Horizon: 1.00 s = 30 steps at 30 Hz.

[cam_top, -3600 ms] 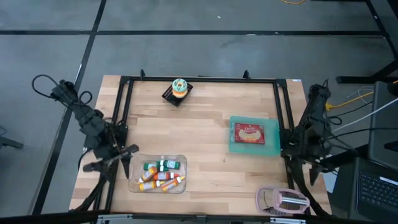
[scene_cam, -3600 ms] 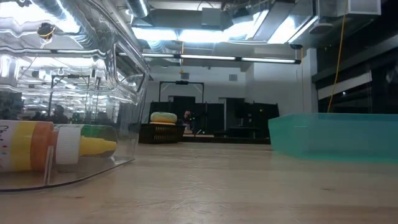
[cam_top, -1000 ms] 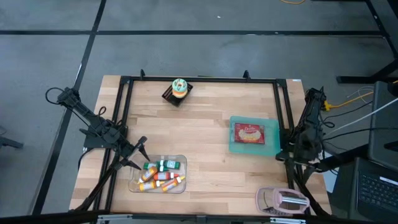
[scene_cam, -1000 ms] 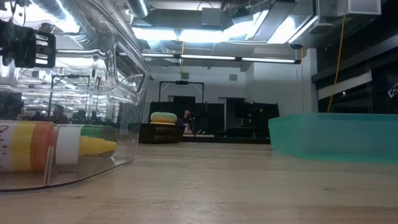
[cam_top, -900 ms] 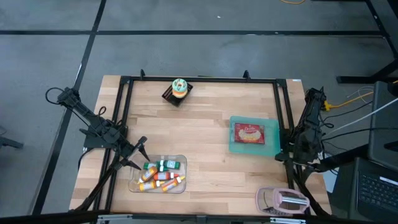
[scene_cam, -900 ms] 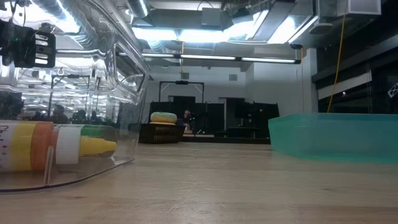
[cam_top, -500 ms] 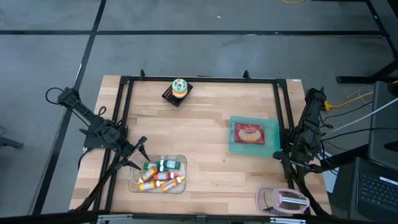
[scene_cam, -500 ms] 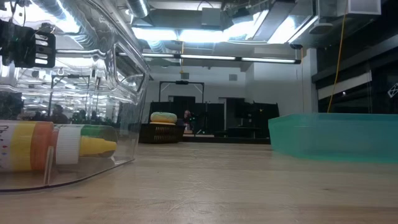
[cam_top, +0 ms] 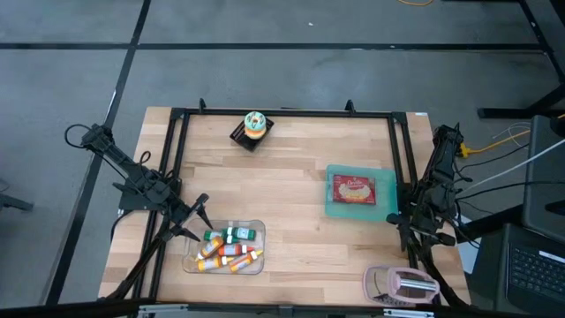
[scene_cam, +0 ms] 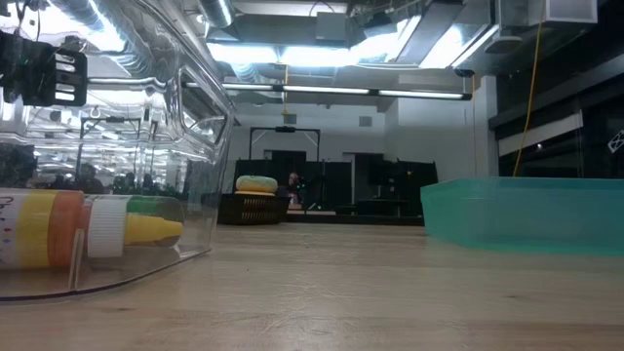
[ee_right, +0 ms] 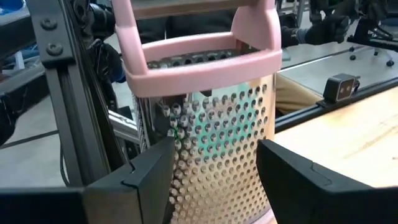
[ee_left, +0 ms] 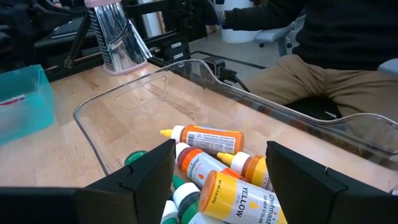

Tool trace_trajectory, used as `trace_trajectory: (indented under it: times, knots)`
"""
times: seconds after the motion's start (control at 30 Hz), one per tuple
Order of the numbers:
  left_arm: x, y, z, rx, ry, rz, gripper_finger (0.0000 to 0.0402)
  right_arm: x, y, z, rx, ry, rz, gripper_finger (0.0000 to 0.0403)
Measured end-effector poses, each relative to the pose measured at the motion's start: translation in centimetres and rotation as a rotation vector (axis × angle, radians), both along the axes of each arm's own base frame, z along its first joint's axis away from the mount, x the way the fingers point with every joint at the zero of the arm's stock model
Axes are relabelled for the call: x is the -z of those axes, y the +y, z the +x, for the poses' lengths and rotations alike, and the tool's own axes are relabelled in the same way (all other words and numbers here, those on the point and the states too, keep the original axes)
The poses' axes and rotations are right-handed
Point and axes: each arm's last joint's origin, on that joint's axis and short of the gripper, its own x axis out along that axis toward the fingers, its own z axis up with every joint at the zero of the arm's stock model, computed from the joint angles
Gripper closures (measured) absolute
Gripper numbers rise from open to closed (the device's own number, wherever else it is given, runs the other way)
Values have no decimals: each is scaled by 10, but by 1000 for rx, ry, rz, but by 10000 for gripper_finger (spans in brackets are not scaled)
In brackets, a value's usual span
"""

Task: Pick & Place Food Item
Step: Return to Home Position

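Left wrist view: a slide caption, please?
Open left gripper at a clear bin of food coloring bottles, grater beyond.

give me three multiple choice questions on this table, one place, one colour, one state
1. Where on the table is the pink grater? A the middle; B a corner, by the right gripper; C the far left corner.
2. The tray holding the red packet is: A black; B teal; C pink.
3. The left gripper is: A shut, empty; B shut on the packet; C open, empty.
1 B: the grater fills the right wrist view.
2 B: its rim shows teal.
3 C: its fingers spread wide at the transparent bin.
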Motion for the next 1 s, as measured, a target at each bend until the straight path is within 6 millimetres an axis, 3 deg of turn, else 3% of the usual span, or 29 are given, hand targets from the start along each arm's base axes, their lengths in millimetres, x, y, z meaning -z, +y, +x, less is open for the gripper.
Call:
trace_trajectory:
  times: [1.0]
  knots:
    - [0, 0, 0, -1, -2, 2, 155, 0, 0, 0, 13, 7, -8, 179]
